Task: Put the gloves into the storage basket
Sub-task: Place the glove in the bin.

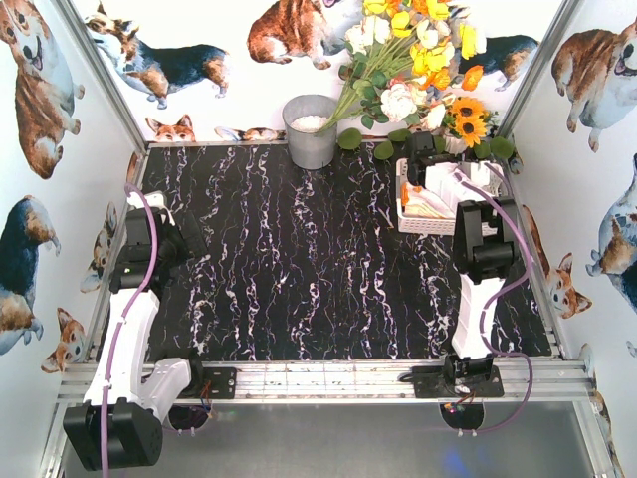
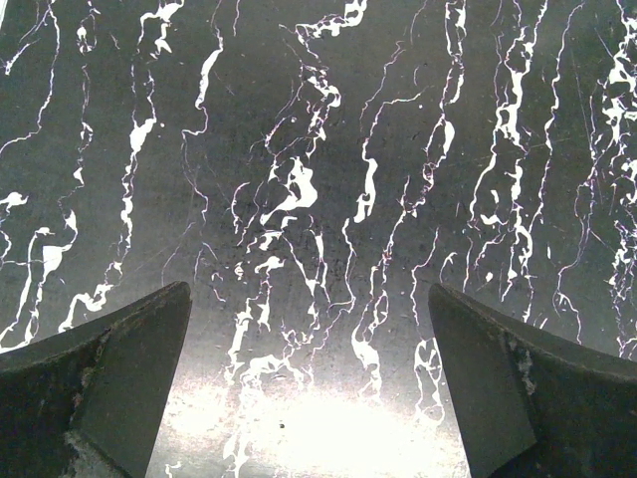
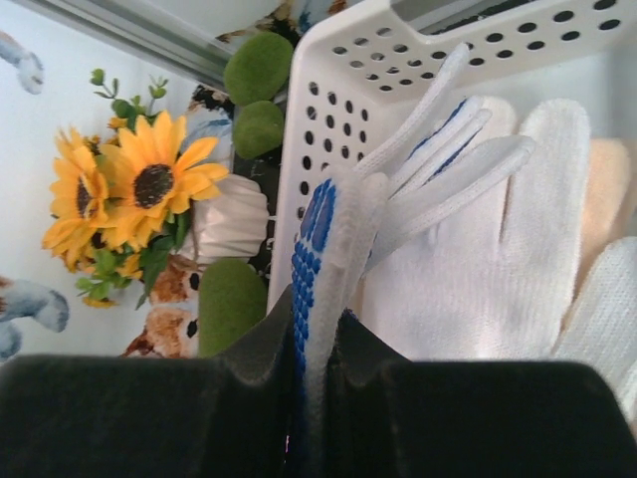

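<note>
Gloves (image 3: 478, 269) task judged almost finished: saw none loose on the visible part of the black marble table (image 1: 299, 279), and found white and beige ones already lying in the storage basket (image 1: 423, 226) at the far right. Found one blue-dotted glove (image 3: 317, 239) not yet let go, pinched in the narrowly closed right gripper (image 3: 317, 344) just above those inside the basket; reckoned on only its release as left to do. Noted the left gripper (image 2: 309, 299) spread wide over bare tabletop at the left, holding nothing.
</note>
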Tool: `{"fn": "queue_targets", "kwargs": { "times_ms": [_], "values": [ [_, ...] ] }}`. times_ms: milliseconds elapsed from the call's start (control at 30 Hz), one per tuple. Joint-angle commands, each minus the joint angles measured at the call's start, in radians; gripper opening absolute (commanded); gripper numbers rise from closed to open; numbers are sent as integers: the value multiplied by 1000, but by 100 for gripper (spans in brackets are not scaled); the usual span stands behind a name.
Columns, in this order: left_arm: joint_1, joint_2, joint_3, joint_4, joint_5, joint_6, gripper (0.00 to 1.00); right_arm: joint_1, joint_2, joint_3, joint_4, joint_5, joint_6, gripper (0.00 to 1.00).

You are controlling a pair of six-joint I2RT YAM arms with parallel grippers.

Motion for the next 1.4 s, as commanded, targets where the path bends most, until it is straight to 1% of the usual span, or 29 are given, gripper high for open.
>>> {"fn": "queue_targets", "kwargs": {
  "times_ms": [0, 267, 433, 567, 667, 767, 867, 933, 1133, 1267, 1367],
  "values": [
    [12, 0, -5, 10, 7, 13, 100, 1, 26, 46, -59, 64, 103, 0],
    [12, -8, -8, 7, 12, 12, 100, 4, 52, 51, -69, 37, 142, 0],
    [13, -10, -7, 7, 16, 11, 100, 11, 47, 51, -188, 38, 236, 0],
    [13, -13, -8, 9, 21, 11, 100, 10, 31, 15, -204, 31, 244, 0],
    [12, -14, -8, 9, 26, 11, 100, 12, 5, -18, -184, 17, 211, 11],
    [12, -15, -8, 10, 28, 10, 100, 12, -18, -42, -189, 5, 201, 19],
    [12, -17, -8, 9, 30, 10, 100, 12, -42, -76, -185, -8, 199, 30],
    [12, -17, -9, 10, 33, 10, 100, 12, -57, -100, -164, -26, 182, 34],
    [12, -17, -10, 10, 40, 10, 100, 12, -119, -192, -45, -90, 98, 48],
    [13, -14, -9, 10, 43, 10, 100, 15, -150, -255, 60, -125, 13, 61],
    [12, -14, -9, 10, 44, 11, 100, 17, -166, -300, 153, -168, -47, 65]
  ]
}}
